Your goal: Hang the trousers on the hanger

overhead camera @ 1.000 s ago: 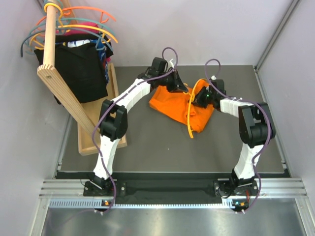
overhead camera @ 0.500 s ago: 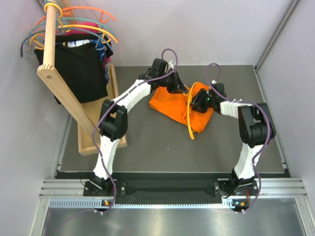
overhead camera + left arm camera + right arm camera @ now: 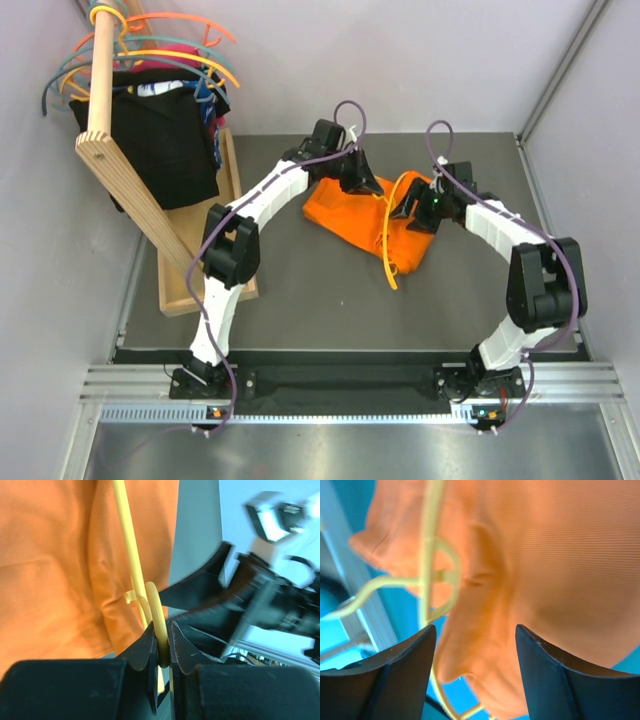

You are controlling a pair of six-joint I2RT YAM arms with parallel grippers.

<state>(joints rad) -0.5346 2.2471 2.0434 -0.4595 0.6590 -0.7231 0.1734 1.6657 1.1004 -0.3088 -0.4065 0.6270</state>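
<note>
Though pinched by left hand [image 3: 161, 645], hanger [image 3: 131, 555] runs near-far.

My bright orange trousers [image 3: 345, 215] lie bunched in a soft, creased heap. The thin amber hanger [image 3: 384, 245] lies across their right side, one curved part pinched in my left claw [image 3: 161, 640].

Bare table [image 3: 320, 310] lies open across the near side, in front of the trousers [image 3: 345, 215]. At left the leaning wooden rack [image 3: 130, 190] and its base tray [image 3: 175, 285] block passage. The hanger [image 3: 387, 255] juts nearward off the cloth; right of it, a strip of table is free.
</note>
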